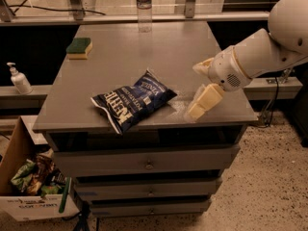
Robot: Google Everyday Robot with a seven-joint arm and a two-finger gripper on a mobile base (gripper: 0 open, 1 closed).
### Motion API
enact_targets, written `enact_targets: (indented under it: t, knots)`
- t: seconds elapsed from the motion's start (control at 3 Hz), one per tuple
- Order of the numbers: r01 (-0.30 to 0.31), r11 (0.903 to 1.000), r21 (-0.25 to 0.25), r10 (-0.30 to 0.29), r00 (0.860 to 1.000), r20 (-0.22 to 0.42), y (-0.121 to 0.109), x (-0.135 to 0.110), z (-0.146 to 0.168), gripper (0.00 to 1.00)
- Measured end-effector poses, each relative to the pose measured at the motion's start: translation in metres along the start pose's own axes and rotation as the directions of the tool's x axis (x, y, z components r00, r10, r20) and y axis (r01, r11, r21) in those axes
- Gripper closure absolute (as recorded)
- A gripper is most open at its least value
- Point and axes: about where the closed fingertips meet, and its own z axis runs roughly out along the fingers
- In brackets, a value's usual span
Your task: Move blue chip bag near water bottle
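Note:
The blue chip bag (134, 100) lies flat near the front edge of the grey cabinet top (144, 52), its white lettering facing up. The water bottle (143, 6) stands upright at the far edge, well behind the bag. My gripper (195, 91) hangs over the front right part of the top, a short way to the right of the bag and not touching it. Its cream fingers (204, 101) are spread apart and hold nothing.
A green and yellow sponge (79, 47) lies at the far left of the top. A white pump-top dispenser bottle (18, 79) stands on a lower ledge to the left. A cardboard box (24, 186) of snack bags sits on the floor at lower left. Drawers (147, 163) are below the top.

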Motion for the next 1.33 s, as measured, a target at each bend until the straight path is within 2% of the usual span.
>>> enact_targets:
  t: [0.33,0.67,1.0,1.33]
  knots:
    - [0.000,1.0000,0.000,0.000,1.000,0.000,0.000,0.000,0.000,0.00]
    - [0.038,0.9990,-0.021,-0.038,0.999,0.021,-0.010,-0.002,0.017,0.00]
    - [0.097,0.9948,-0.031,-0.095,0.994,0.056,-0.027,-0.005,0.035,0.00]
    - [0.131,0.9909,-0.031,-0.128,0.987,0.098,-0.038,-0.014,0.043,0.00]
